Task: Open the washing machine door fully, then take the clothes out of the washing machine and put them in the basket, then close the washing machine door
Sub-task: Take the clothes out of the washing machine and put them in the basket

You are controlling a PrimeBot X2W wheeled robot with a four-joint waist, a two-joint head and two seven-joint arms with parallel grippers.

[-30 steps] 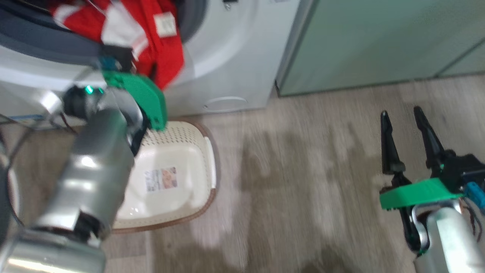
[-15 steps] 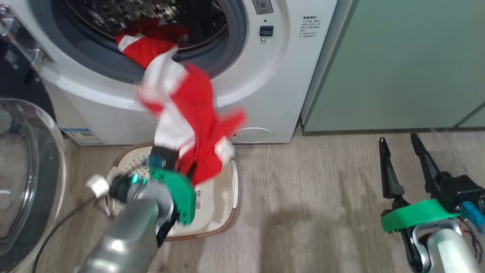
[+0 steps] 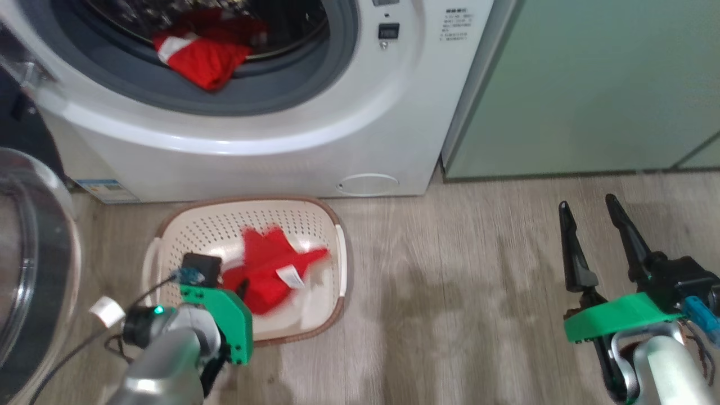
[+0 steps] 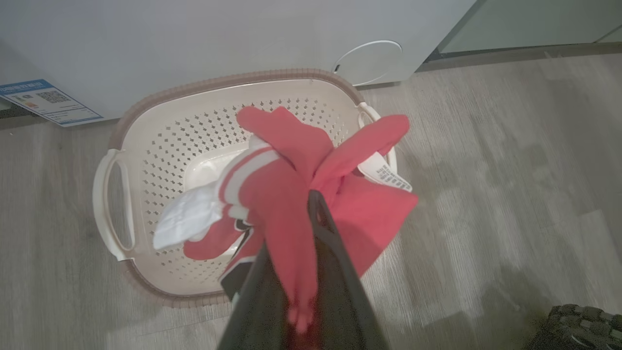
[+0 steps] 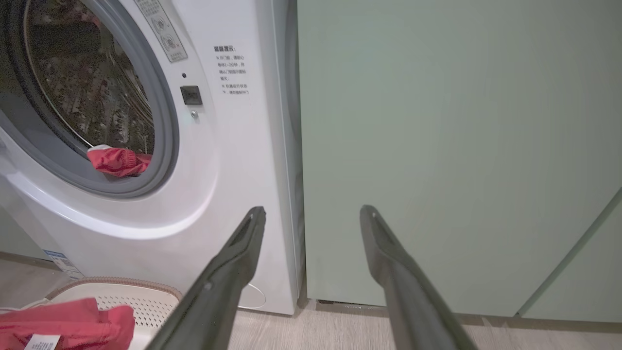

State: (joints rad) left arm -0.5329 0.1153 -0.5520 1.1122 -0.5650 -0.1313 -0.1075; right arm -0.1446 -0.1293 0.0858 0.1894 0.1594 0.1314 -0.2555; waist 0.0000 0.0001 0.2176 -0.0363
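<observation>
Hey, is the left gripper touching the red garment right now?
Touching. In the left wrist view the left gripper is shut on the red garment, the fabric pinched and hanging from it.

Printed block [image 5: 232, 70] on the washing machine [image 5: 228, 160]: small dark characters, too small to read.
Blue label sticker [image 4: 48, 102]: QR code, fine print unreadable.
White tag [image 4: 386, 176] on the clothes [image 4: 277, 194]: rows of print, illegible.

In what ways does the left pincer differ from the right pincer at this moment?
The left pincer is shut on the red garment; the right pincer is open and holds nothing. The left pincer points down at the basket; the right pincer is off to the side, over the floor. Both have two long dark fingers.
</observation>
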